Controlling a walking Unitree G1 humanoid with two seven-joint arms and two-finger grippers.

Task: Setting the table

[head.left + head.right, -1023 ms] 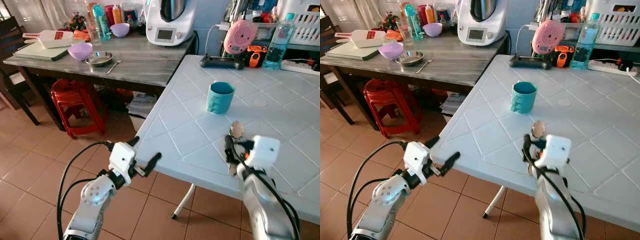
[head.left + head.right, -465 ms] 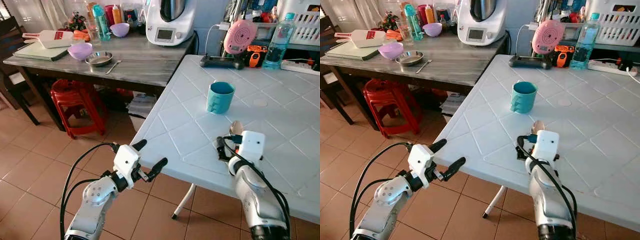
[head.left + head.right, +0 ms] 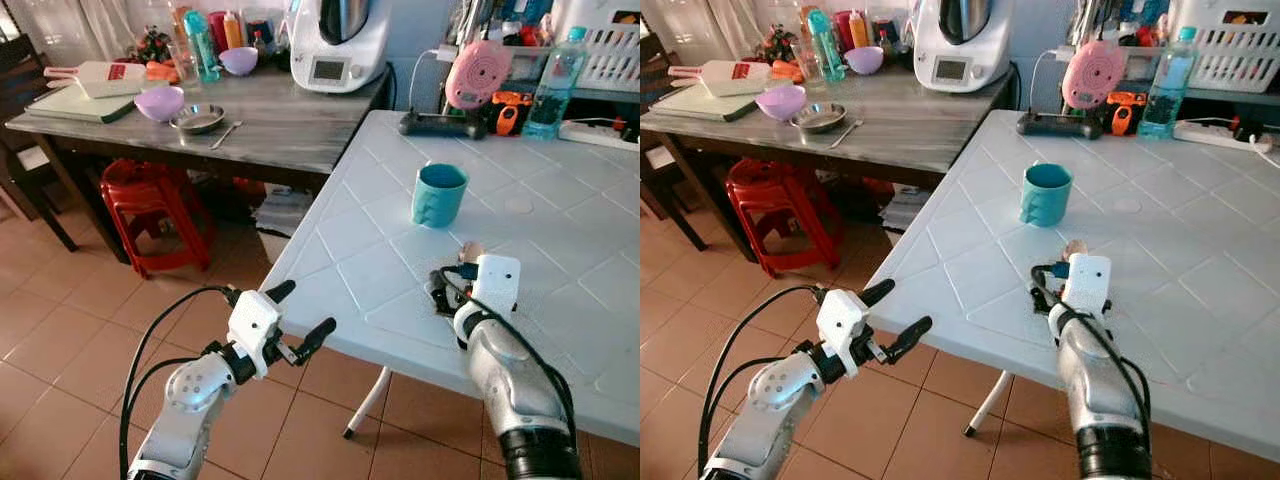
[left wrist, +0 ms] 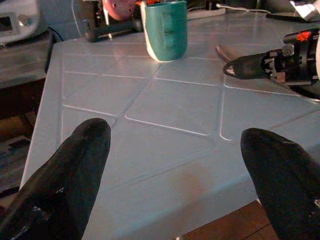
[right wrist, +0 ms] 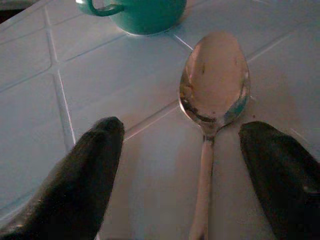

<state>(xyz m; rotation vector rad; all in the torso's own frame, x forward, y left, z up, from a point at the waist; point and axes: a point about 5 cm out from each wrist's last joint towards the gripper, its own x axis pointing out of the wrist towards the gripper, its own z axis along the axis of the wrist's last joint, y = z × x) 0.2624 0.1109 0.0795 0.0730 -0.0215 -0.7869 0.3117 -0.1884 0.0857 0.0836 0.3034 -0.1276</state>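
right jaws [image 5: 205,150]: spread wide, holding nothing; one black finger on each side of the spoon [image 5: 214,90], which lies flat on the desk between them, not touched as far as I can tell
spoon: bowl end points toward the teal mug [image 3: 440,194], handle runs back toward the wrist; mug stands upright just beyond it
left jaws [image 3: 298,318]: also wide open and empty; hanging in the air off the desk's near corner, over the tiled floor [image 3: 70,300]
white desk [image 3: 340,260]: plastic top with diamond panel lines; carries the mug and spoon near the front
farther back: a water bottle [image 3: 551,85] and a pink round gadget [image 3: 476,74] at the far edge
side desk [image 3: 280,120]: grey top with a purple bowl [image 3: 160,102], a steel dish [image 3: 198,119] and a white kitchen machine [image 3: 340,42]; red stool [image 3: 150,205] underneath
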